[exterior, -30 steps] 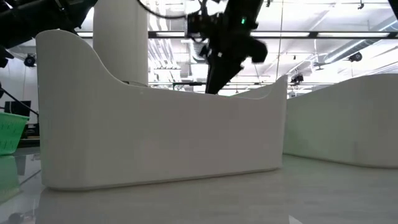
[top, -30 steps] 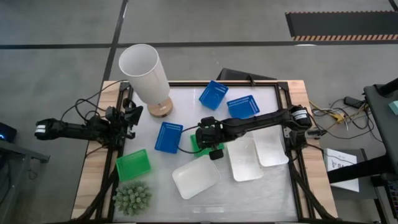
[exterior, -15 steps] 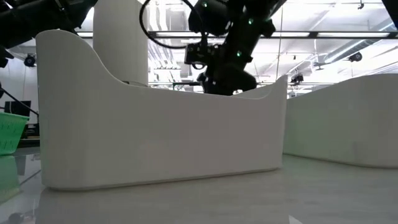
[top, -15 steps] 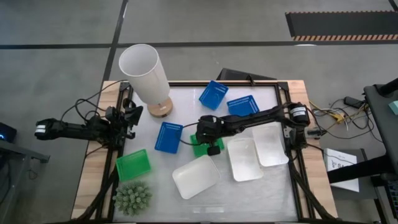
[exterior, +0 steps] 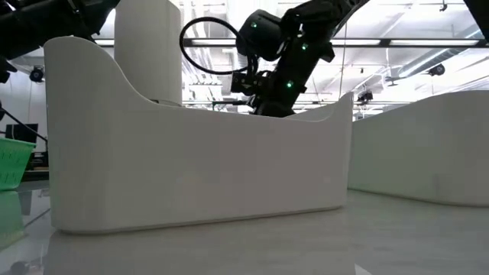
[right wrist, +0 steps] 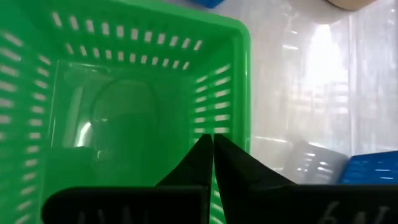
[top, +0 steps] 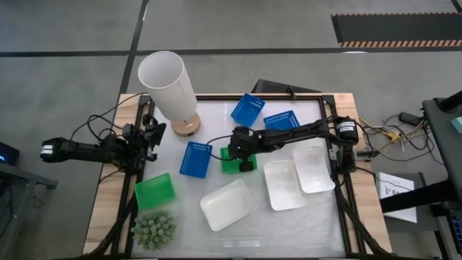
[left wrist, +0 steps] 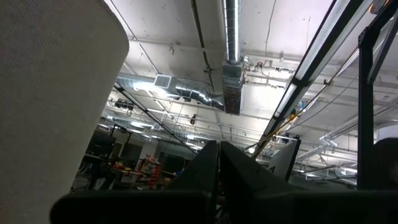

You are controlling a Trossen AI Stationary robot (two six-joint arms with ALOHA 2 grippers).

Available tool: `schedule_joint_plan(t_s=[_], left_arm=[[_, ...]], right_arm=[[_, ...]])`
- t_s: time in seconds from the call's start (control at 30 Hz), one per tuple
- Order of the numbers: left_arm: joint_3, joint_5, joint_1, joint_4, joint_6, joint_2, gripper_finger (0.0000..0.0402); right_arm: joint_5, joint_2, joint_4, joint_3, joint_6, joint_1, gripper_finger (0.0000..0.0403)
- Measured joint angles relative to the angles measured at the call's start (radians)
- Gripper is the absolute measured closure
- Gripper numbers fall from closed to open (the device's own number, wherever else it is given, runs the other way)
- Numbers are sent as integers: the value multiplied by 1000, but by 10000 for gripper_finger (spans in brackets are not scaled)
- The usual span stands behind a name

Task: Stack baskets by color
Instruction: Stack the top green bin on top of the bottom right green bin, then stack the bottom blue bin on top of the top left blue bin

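Note:
My right gripper [top: 242,163] [right wrist: 212,142] is shut and slants down over a green mesh basket [top: 229,160] [right wrist: 124,106] that sits on the table's middle. Its fingertips point at the basket's side wall [right wrist: 231,106]. In the low view the gripper [exterior: 269,107] dips behind a white basket [exterior: 199,168]. Other baskets lie flat on their bases: blue ones [top: 247,108], [top: 281,120], [top: 195,159], a green one [top: 154,191], white ones [top: 227,204], [top: 283,185], [top: 313,166]. My left gripper [top: 150,136] [left wrist: 218,149] waits shut at the left edge, pointing upward. My right gripper comes from above and from the table's right, slanting down, its shut fingertips at the top of the green basket's side wall [right wrist: 217,127]. I cannot tell whether they touch the wall. The basket stays flat on the table.
A tall white cylinder lamp [top: 167,85] stands at the far left, close to my left arm. A spiky green plant [top: 153,230] sits at the near left corner. Bare tabletop [top: 303,227] shows along the near edge.
My right gripper has gone down and toward the table's far left, closing in on the green basket in the middle. In the low view it has sunk further behind the white basket's rim.

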Motion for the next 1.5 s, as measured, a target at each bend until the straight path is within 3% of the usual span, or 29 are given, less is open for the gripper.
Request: schedule_joint_plan(t_s=[0.23,0.47,0.6,0.73,1.03,1.5], left_arm=[[0,0,0,0,0,0,402],[13,0,0,-49,-53,25,402],[47,3,-6,-60,-55,86,402],[89,7,-23,-60,-56,164,402],[210,11,-101,-71,-57,348,402],[393,11,-191,-62,-55,606,402]], right_arm=[[38,-45,-26,0,-39,-6,394],[46,-179,-49,-42,-26,19,394],[42,-281,46,-156,-15,48,394],[-30,-401,231,-332,-8,57,394],[-39,-635,616,-647,-27,56,394],[-62,-913,632,-795,-45,56,394]])
